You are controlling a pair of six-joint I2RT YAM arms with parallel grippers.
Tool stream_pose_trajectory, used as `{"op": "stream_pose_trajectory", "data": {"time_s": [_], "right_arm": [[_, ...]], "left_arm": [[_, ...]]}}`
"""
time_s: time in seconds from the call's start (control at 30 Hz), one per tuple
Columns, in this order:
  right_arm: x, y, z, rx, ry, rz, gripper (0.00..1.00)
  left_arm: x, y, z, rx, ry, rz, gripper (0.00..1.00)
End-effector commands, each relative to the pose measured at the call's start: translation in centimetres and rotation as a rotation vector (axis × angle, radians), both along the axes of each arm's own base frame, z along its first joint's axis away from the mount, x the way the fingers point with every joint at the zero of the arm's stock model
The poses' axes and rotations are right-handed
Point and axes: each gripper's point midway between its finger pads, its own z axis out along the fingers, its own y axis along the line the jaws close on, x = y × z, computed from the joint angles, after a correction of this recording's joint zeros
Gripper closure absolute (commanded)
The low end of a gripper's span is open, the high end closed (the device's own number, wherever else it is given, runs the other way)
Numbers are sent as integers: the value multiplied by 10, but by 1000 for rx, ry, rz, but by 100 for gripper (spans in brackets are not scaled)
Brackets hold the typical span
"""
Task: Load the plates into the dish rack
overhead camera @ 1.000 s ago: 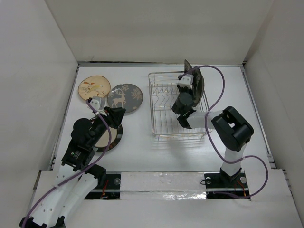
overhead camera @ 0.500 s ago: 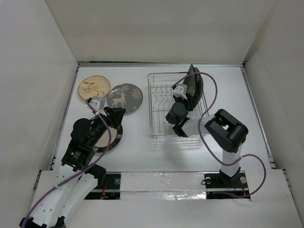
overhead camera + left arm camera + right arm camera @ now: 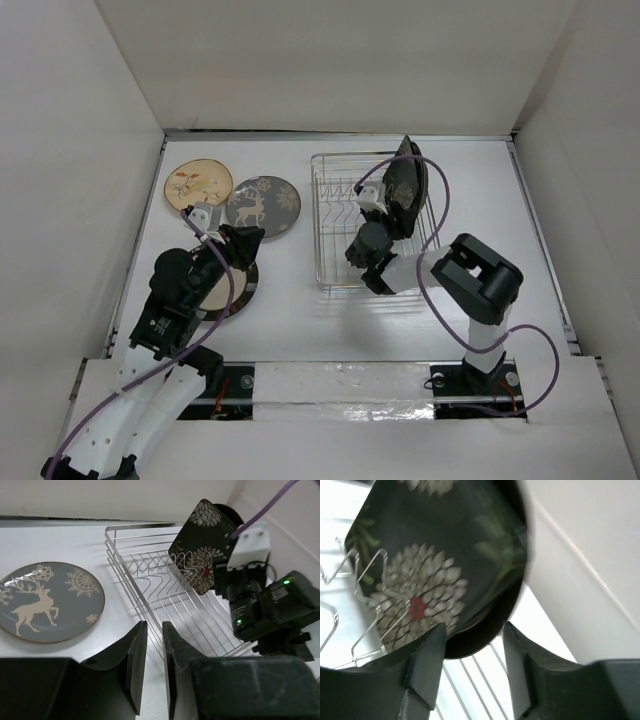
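Black square plate (image 3: pixel 200 545) stood on edge among the far-right prongs of the dish rack (image 3: pixel 150 580), propped there, so right pincer (image 3: pixel 473 630) sat just short of it, parted and empty; left pincer (image 3: pixel 154 627), barely parted, hovered empty above a cream-centred plate (image 3: pixel 222 295) on the tabletop (image 3: pixel 290 300).

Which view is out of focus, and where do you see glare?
Right wrist view: the black square plate is close and blurred. Left wrist view: the deer plate is sharp. Top view: glare on the shiny strip by the bases.
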Motion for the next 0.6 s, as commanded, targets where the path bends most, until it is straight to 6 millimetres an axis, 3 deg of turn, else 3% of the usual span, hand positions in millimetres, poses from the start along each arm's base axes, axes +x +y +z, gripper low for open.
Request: {"op": "stream_pose_trajectory", "data": {"time_s": [0.0,0.1,0.17,0.23,0.27,0.37,0.4,0.43,0.47,0.5,0.53,0.57], "right_arm": [[-20,-7,76,494,-403,-6,35],[-31,-3,98,533,-435,41,18],[-38,2,108,533,-431,74,11],[-44,6,123,517,-423,100,7],[-48,14,127,512,-415,129,9],[-57,29,145,507,-411,199,29],[-57,38,146,444,-371,236,51],[-58,46,159,528,-414,278,58],[-58,58,166,551,-414,329,61],[-51,93,148,363,-232,505,62],[-45,113,145,418,-159,647,60],[-45,131,176,721,-199,784,58]], "left_arm": [[5,-3,14,-35,-33,0,84],[10,-3,9,-34,-10,19,89],[14,-2,5,-38,11,35,100],[22,1,-2,-43,47,54,100],[25,1,-4,-54,55,52,100],[32,-4,-11,-71,99,51,100],[37,-1,-15,-69,114,77,100],[39,0,-15,-72,120,90,100],[42,1,-14,-80,128,104,100],[44,2,-14,-83,133,120,100],[47,2,-15,-87,143,128,100],[48,3,-13,-96,143,136,99]]}}
